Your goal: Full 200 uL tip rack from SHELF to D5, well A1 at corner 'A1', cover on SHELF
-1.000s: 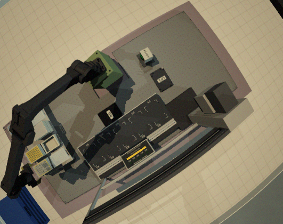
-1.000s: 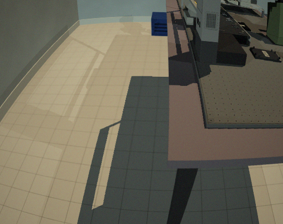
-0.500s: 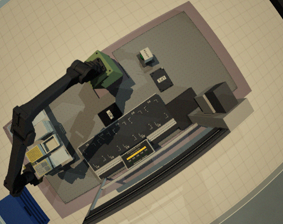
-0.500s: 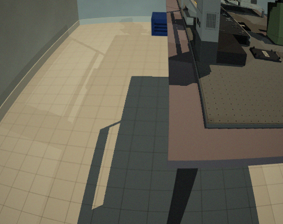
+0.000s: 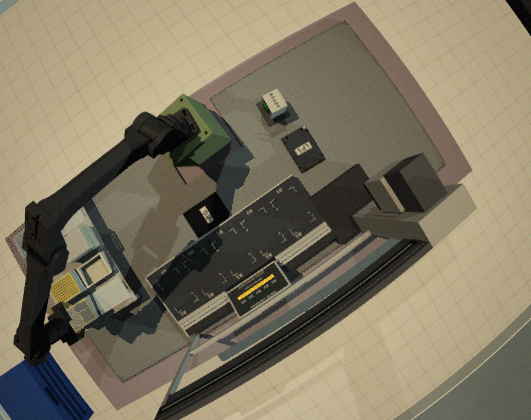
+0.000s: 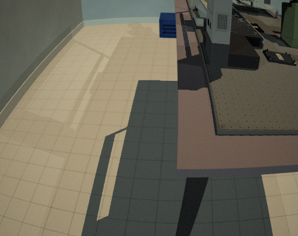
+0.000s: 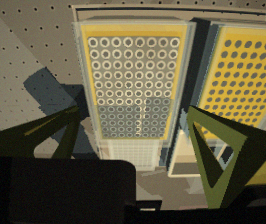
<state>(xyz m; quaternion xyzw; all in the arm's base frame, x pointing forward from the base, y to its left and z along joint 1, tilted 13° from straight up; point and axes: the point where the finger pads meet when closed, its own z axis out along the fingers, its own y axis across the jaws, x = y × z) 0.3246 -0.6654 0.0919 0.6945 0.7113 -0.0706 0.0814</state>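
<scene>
Gripper (image 7: pixel 135 135) hangs over the shelf end of the bench, jaws spread wide and holding nothing. Between the two fingers, below them, lies the covered full tip rack (image 7: pixel 130 80), pale rings on grey. Just beside it, on the side of one finger, sits an empty rack (image 7: pixel 240 75), yellow plate with dark holes.

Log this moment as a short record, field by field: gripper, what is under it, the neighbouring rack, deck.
gripper: gripper open, holding nothing
under gripper: covered yellow tip rack, pale rings across its whole field
neighbour: second yellow rack beside it, dark holes showing, no tips
deck: liquid handler deck, no labware visible on its brackets
READY key: box, untouched
</scene>
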